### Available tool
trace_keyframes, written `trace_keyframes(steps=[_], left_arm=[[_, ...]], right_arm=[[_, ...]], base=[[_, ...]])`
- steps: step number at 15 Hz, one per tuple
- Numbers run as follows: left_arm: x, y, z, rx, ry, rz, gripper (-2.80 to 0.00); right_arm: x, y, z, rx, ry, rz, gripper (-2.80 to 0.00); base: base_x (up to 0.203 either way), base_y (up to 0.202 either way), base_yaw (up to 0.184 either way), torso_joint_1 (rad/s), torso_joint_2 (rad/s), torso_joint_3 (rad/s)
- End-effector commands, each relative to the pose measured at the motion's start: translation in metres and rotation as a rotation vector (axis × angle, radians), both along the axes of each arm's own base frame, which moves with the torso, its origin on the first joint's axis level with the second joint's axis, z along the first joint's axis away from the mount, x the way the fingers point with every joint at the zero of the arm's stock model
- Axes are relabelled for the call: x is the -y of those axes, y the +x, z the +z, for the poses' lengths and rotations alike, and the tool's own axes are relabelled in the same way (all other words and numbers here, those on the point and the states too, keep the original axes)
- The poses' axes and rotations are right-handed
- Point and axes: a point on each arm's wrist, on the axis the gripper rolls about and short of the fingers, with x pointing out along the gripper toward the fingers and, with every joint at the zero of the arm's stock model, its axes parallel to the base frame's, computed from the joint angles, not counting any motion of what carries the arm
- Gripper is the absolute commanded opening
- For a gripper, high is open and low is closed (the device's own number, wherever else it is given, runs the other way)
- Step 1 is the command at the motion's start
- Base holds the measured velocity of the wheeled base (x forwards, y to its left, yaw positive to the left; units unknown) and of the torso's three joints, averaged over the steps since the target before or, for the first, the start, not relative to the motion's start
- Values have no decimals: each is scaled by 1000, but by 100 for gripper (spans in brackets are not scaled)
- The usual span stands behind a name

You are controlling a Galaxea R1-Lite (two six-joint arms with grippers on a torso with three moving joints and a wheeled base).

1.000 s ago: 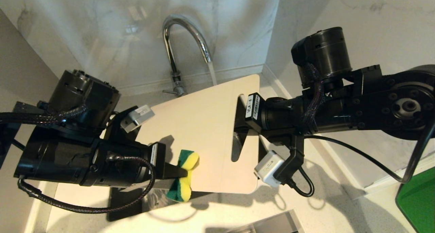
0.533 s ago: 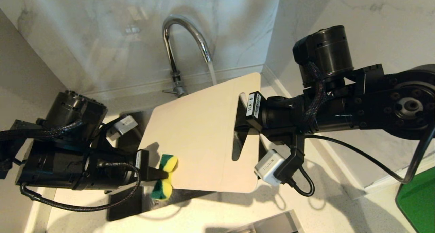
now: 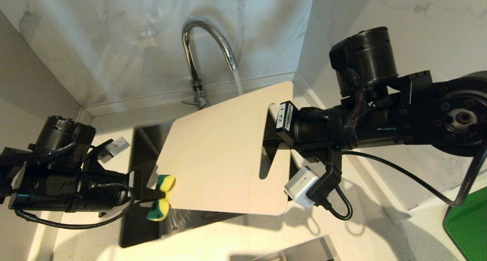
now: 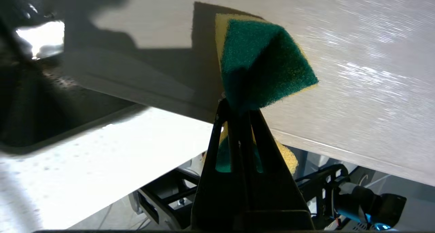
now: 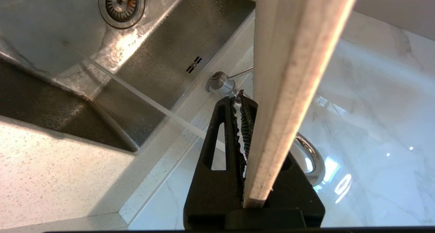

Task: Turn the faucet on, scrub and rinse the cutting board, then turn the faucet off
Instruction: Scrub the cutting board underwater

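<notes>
Since the earlier frames the left arm has drawn back toward the robot's left, carrying the sponge from over the board's face to its near left corner; the right arm and board have kept their place.

Head view. The left gripper (image 3: pixel 156 194) is clamped on a yellow-and-green sponge (image 3: pixel 163 197), which sits at the lower left corner of the cutting board (image 3: pixel 220 158), at the board's edge; contact cannot be told here. The board is held tilted above the sink (image 3: pixel 142 147). The right gripper (image 3: pixel 271 144) grips the board at its slot handle, fingers closed on the strip beside the slot. Beyond the board's far edge stands the faucet (image 3: pixel 207 44), with a stream of water (image 3: pixel 237 82) falling from the spout and passing behind the board's upper edge. A green flat object (image 3: pixel 470 225) lies at the far right on the counter (image 3: pixel 243 236).

Left wrist view. The fingers (image 4: pixel 238 124) are pinched together on the sponge (image 4: pixel 261 63); its green scouring face folds outward ahead of the fingertips, against the pale, wet-streaked board (image 4: pixel 357 73).

Right wrist view. The fingers (image 5: pixel 234 124) are shut on the board (image 5: pixel 289 73), seen edge-on beside them. Past the fingertips lie the faucet's base and lever (image 5: pixel 221 83), the water stream (image 5: pixel 146 102), the steel sink basin (image 5: pixel 102 56) and its drain (image 5: pixel 121 2).
</notes>
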Motion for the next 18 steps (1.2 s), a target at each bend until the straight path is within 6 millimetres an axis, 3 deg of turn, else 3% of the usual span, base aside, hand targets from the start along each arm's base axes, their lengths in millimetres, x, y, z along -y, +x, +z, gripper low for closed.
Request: trace_keyframes(steps=[1,7,11,18], left_arm=[[-21,8,-12,-34,2,49,-280],[-68,10,-36,-52,8,113,-280],[-86,8,-36,-43,-11,140,-280],[-96,18,34,173,-120,200,-280]], right_arm=[[1,-2,1,13,-5,8,-280],[3,-4,2,14,-4,7,-280],[3,-6,2,14,-4,9,-280],[12,-18,-14,-27,-44,-15,-280]], base=[[0,0,0,0,0,0],[0,0,0,0,0,0],[0,0,0,0,0,0],[0,0,0,0,0,0]])
